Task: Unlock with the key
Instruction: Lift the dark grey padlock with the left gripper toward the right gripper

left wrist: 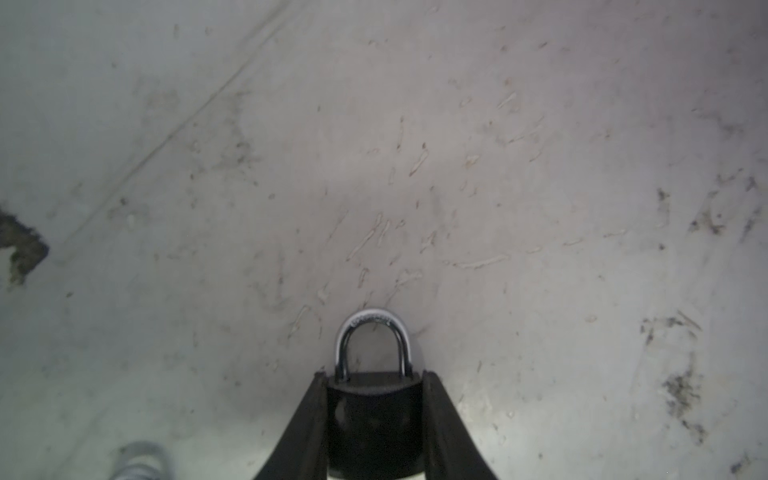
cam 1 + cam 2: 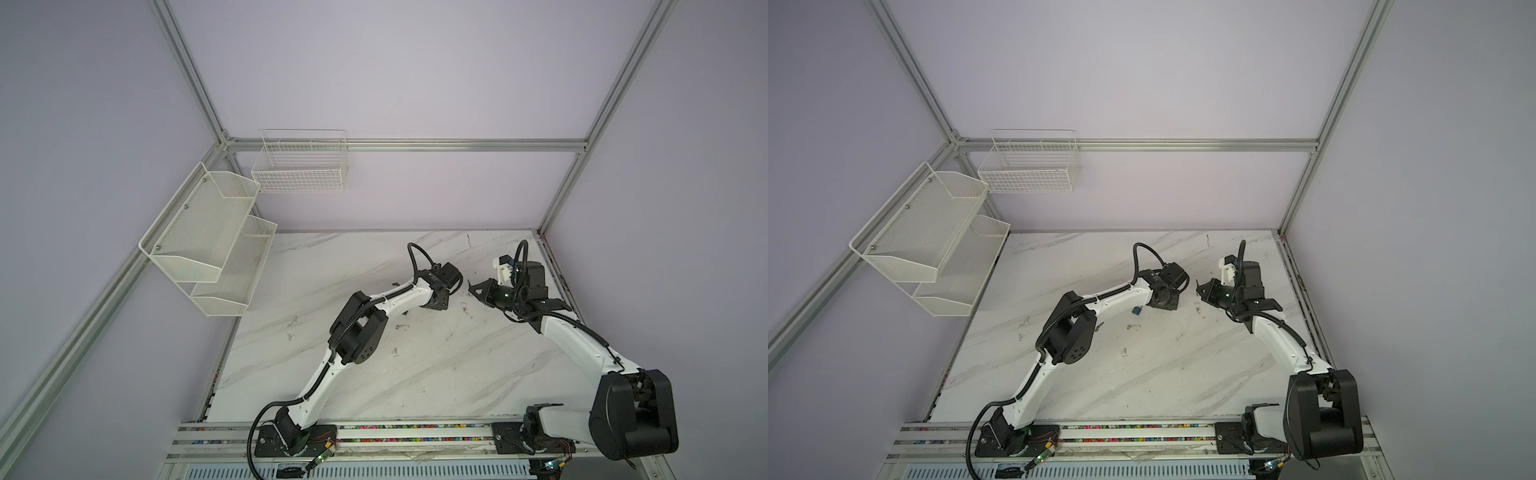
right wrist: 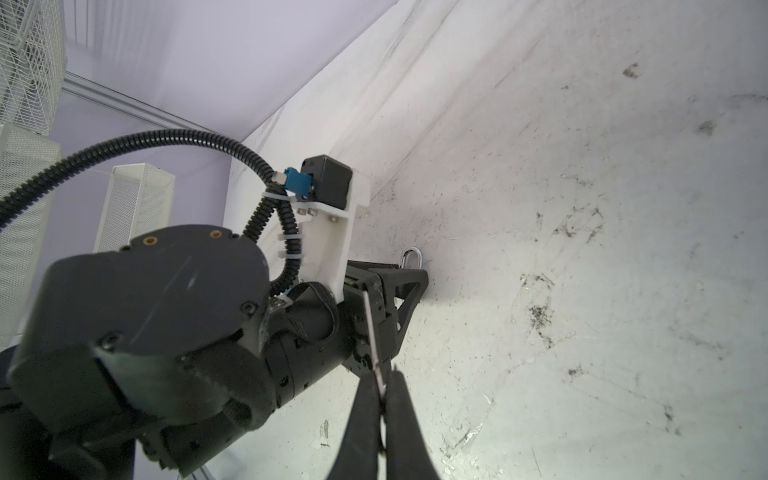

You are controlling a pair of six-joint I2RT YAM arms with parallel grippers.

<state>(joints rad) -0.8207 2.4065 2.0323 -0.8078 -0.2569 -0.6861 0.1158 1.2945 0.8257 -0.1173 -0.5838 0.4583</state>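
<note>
A black padlock (image 1: 374,419) with a silver shackle (image 1: 374,328) sits between the fingers of my left gripper (image 1: 375,376), which press on both its sides just above the tabletop. In both top views the left gripper (image 2: 437,302) (image 2: 1165,302) points down at the table, and the padlock is hidden under it. My right gripper (image 3: 384,374) is shut on the key (image 3: 371,328), a thin silver blade seen edge-on. The blade points at the left gripper's fingers (image 3: 405,278). The shackle (image 3: 411,258) shows beyond them. The right gripper (image 2: 473,289) (image 2: 1201,289) hovers close to the left one.
The marble table (image 2: 332,374) is scuffed. A small blue thing (image 2: 1136,310) lies by the left forearm. A blurred grey ring (image 1: 141,461) lies near the left gripper. White mesh shelves (image 2: 208,249) and a wire basket (image 2: 301,166) hang on the far-left walls.
</note>
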